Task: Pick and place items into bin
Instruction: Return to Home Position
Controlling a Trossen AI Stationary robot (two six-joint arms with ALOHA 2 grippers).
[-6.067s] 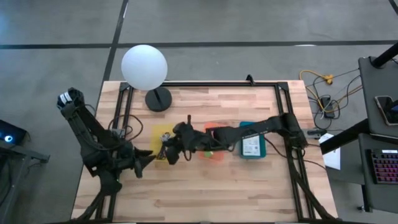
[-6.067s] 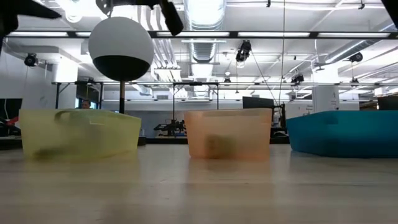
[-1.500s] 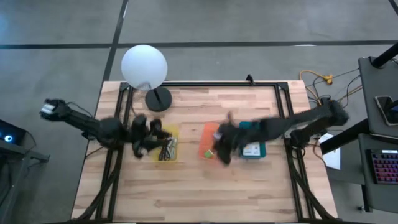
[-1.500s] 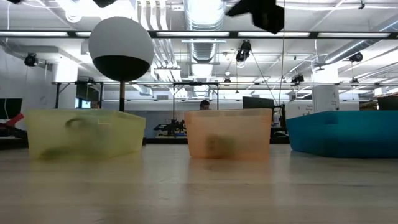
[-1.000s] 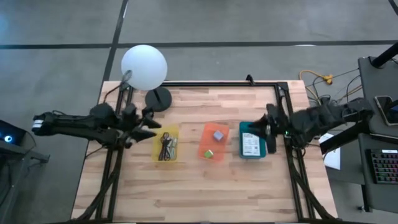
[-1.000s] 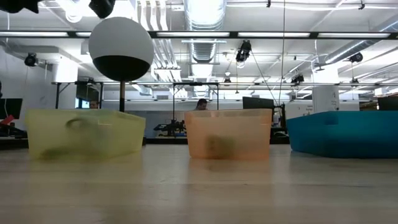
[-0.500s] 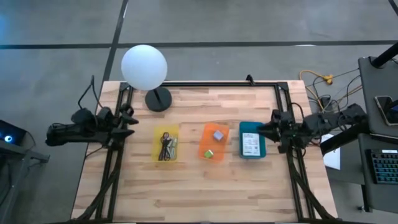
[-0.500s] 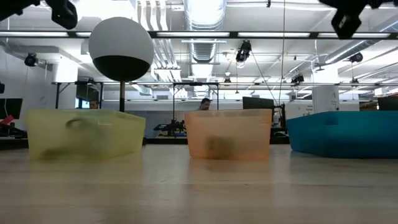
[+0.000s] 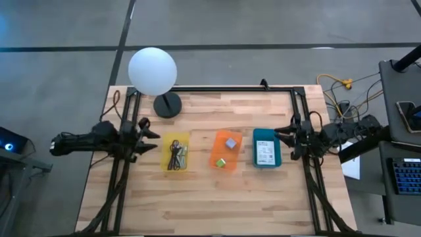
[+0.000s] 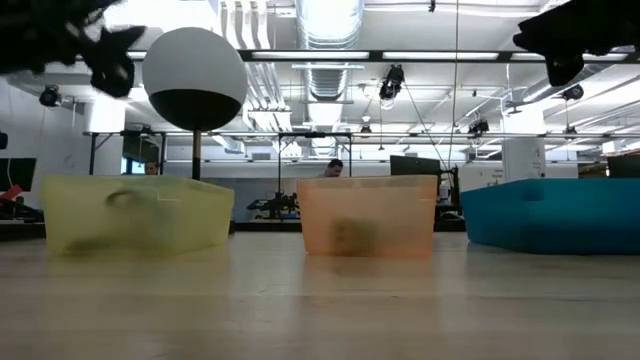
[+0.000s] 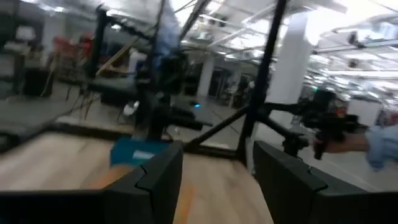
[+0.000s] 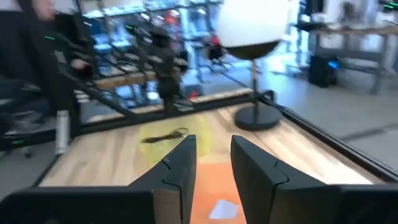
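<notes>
Three bins stand in a row mid-table. The yellow bin (image 9: 175, 140) holds dark coiled cables (image 9: 175, 156). The orange bin (image 9: 218, 141) holds a grey cube (image 9: 231, 143) and a green cube (image 9: 222, 162). In the teal bin (image 9: 266, 135) lies a white card (image 9: 265, 154). My left gripper (image 9: 150, 135) hangs open at the table's left edge, pointing level toward the bins, with nothing between its fingers (image 11: 163, 180). My right gripper (image 9: 281, 137) hangs at the right edge beside the teal bin, its fingers (image 12: 181, 167) a narrow gap apart and holding nothing.
A white globe lamp (image 9: 152, 71) stands on its black base (image 9: 168, 104) at the far left. Black frame rails (image 9: 217, 89) run along the table's far, left and right edges. Bare wood lies between the bins and the near edge. A person (image 10: 335, 168) shows far behind.
Both arms have folded back to their own sides of the table. In the low view the grippers have moved into the upper corners. The yellow bin has shifted slightly to the right; the other two bins have kept still.
</notes>
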